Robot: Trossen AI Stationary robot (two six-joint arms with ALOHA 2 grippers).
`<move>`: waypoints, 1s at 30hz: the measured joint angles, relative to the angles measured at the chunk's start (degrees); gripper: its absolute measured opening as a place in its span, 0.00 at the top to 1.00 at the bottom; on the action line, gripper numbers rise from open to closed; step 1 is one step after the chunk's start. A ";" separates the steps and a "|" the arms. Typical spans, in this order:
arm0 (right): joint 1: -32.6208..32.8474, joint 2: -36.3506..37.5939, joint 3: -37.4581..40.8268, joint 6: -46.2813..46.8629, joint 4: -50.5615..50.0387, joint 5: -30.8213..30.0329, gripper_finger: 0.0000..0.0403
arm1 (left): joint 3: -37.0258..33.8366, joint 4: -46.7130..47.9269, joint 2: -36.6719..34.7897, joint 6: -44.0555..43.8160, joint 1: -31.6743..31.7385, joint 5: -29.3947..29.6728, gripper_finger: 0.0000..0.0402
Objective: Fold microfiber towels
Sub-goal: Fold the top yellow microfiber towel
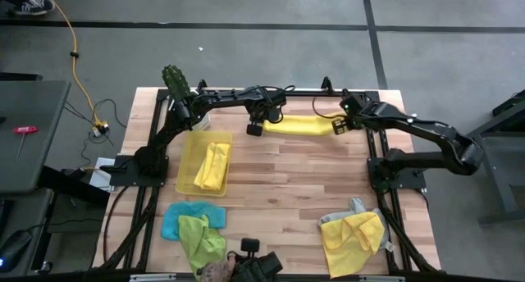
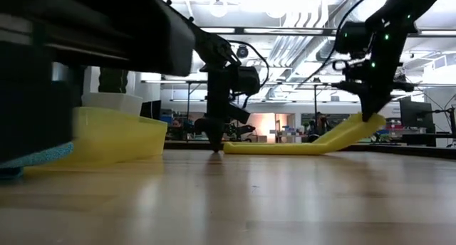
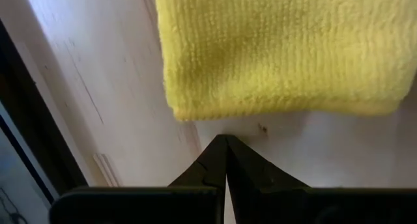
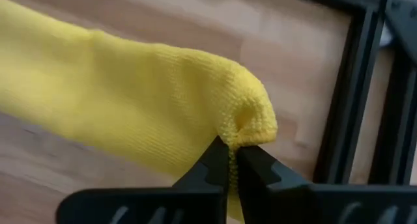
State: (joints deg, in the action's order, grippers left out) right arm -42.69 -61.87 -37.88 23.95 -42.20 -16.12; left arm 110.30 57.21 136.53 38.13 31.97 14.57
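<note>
A bright yellow towel (image 1: pixel 299 125), folded into a long strip, lies at the table's far middle. My right gripper (image 1: pixel 338 126) is shut on its right end, which is raised off the wood in the low view (image 2: pixel 360 127). The rest of the strip rests flat on the table (image 2: pixel 278 149). My left gripper (image 1: pixel 255 128) is shut and empty, low over the table just off the strip's left end (image 3: pixel 195 107). A small gap of bare wood shows between its fingertips (image 3: pixel 226 142) and the cloth. My right gripper pinches the strip's right end (image 4: pixel 244 129) between its two fingertips, where the cloth bunches into a rounded fold of several layers. The fingers come from above, pointing down. That end is lifted clear and the strip slopes down to the table toward the left.
A translucent yellow tray (image 1: pixel 190 171) at the left holds a folded yellow towel (image 1: pixel 213 166). A light blue towel (image 1: pixel 174 220) and a lime green towel (image 1: pixel 201 237) lie at the near left. A yellow towel (image 1: pixel 353 237) over a grey one (image 1: pixel 354 206) lies at the near right. The table's middle is bare wood.
</note>
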 joint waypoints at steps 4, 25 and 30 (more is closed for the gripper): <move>-0.01 1.90 -1.38 -1.10 -0.04 0.04 1.00 | 0.00 -2.26 0.07 2.16 -0.07 -0.22 1.00; -0.01 2.30 -1.54 -4.55 2.67 5.93 1.00 | 13.18 4.08 0.20 3.41 -0.94 -7.80 1.00; -0.01 2.30 -1.54 -4.78 3.57 6.56 1.00 | 13.66 6.26 -0.03 -1.53 -3.26 -5.92 1.00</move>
State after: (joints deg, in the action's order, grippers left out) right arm -42.70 -59.57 -39.42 19.17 -38.63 -9.56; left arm 123.96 63.47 136.50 36.60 28.71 8.65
